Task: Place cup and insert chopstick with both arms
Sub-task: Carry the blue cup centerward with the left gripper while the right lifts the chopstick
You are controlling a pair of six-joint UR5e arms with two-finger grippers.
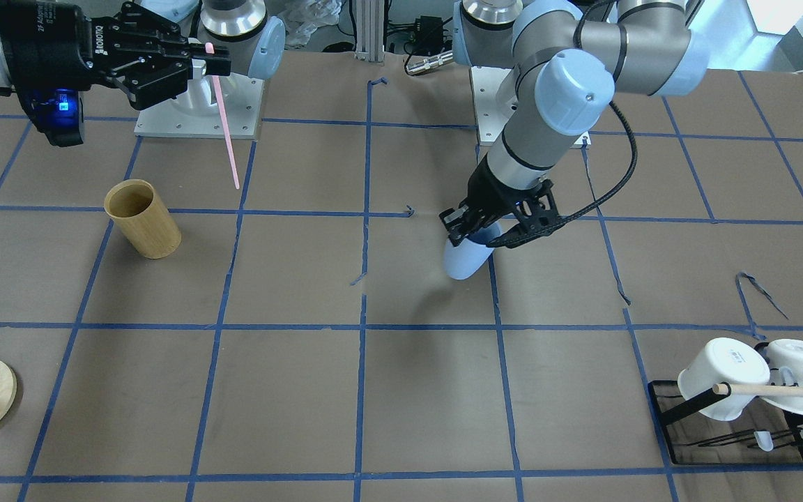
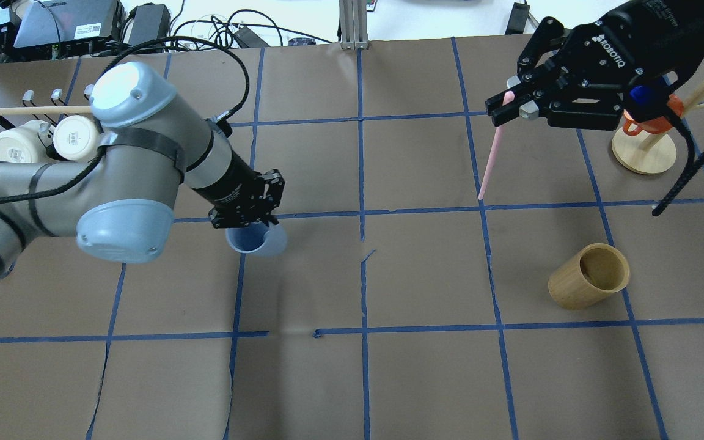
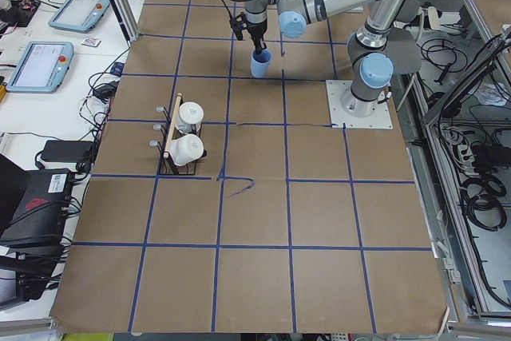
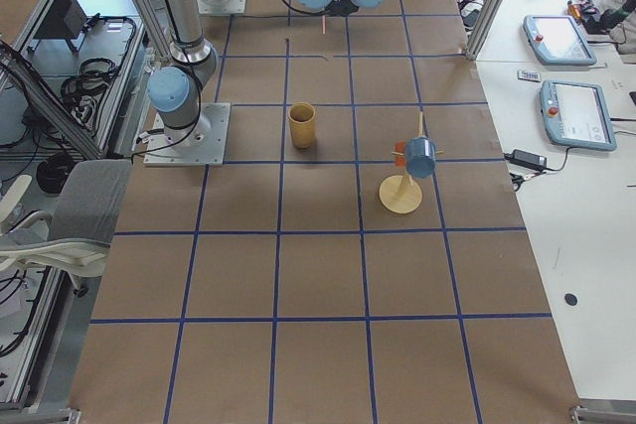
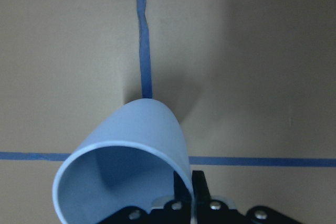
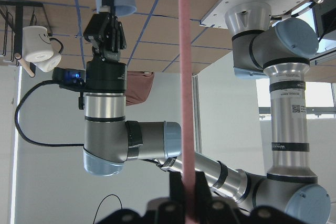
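Observation:
The light blue cup (image 2: 257, 239) hangs tilted in my left gripper (image 2: 253, 225), which is shut on its rim, low over the table left of centre. Its base does not touch the paper. The cup also shows in the front view (image 1: 465, 258) and in the left wrist view (image 5: 131, 145). My right gripper (image 2: 506, 105) is shut on the top end of a pale pink chopstick (image 2: 489, 164). The chopstick hangs point down, high over the far right of the table. It also shows in the front view (image 1: 226, 136) and in the right wrist view (image 6: 183, 77).
A tan bamboo cylinder (image 2: 589, 276) stands on the right, nearer than the chopstick. A black rack with two white mugs (image 2: 40, 137) and a wooden rod sits at the far left. A round wooden stand (image 2: 644, 153) with an orange piece is at the far right.

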